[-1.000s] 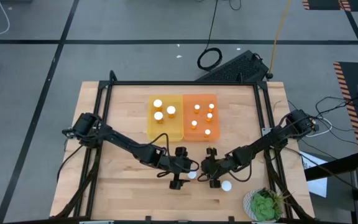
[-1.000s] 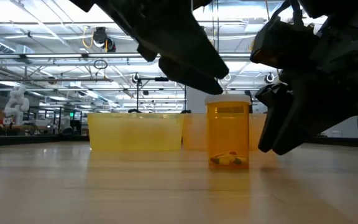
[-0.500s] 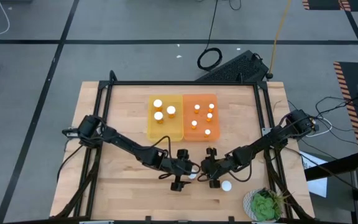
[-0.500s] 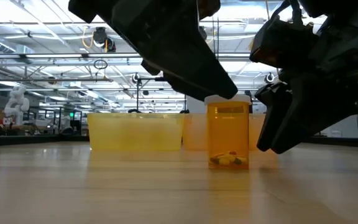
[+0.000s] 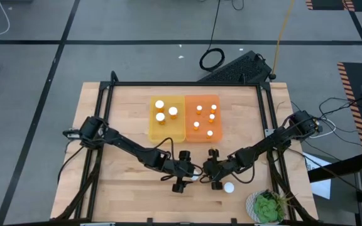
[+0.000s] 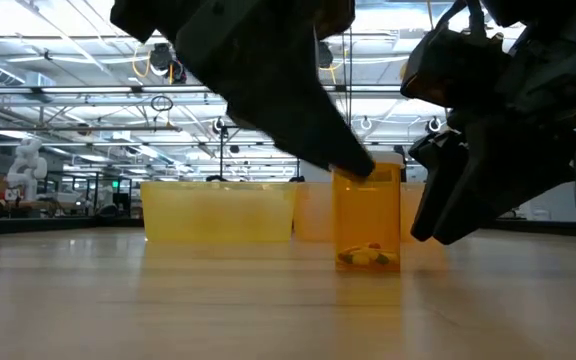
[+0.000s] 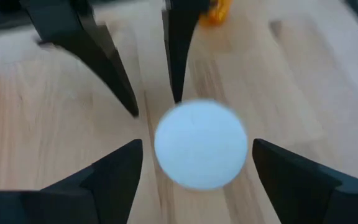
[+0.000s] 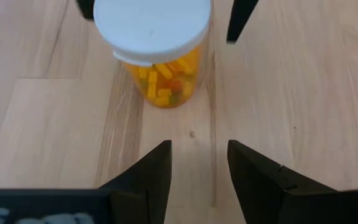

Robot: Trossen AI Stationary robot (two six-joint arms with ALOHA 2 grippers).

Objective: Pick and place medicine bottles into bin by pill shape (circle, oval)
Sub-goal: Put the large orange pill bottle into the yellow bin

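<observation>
No brand, label or writing is showing clearly enough to read on any bottle or bin.

On the wooden table (image 5: 131,182), one medicine bottle (image 6: 367,218) is standing upright near the front middle, between the two grippers. The low view is showing its amber side and small yellow pills lying at its bottom, which the high view cannot show. From above, only its white cap (image 5: 195,176) is peeking out between the dark arms.

The left gripper (image 5: 187,173) is hanging right over this bottle. In the left wrist view, the round white cap (image 7: 201,144) is sitting between two dark fingers (image 7: 104,180) that are spread wide, one on each side, not touching it.

The right gripper (image 5: 210,171) is waiting just beside the bottle. Its wrist view is looking at the bottle (image 8: 157,43) with yellow pills inside, and its own fingers (image 8: 143,171) are a little apart, holding nothing.

The high view is showing a second bottle (image 5: 229,187) near the right gripper, a yellow bin (image 5: 153,130) with three bottles, and an orange bin (image 5: 216,135) just beside it with five small-capped bottles. A green plant (image 5: 268,207) is sitting at the table's front right corner.
</observation>
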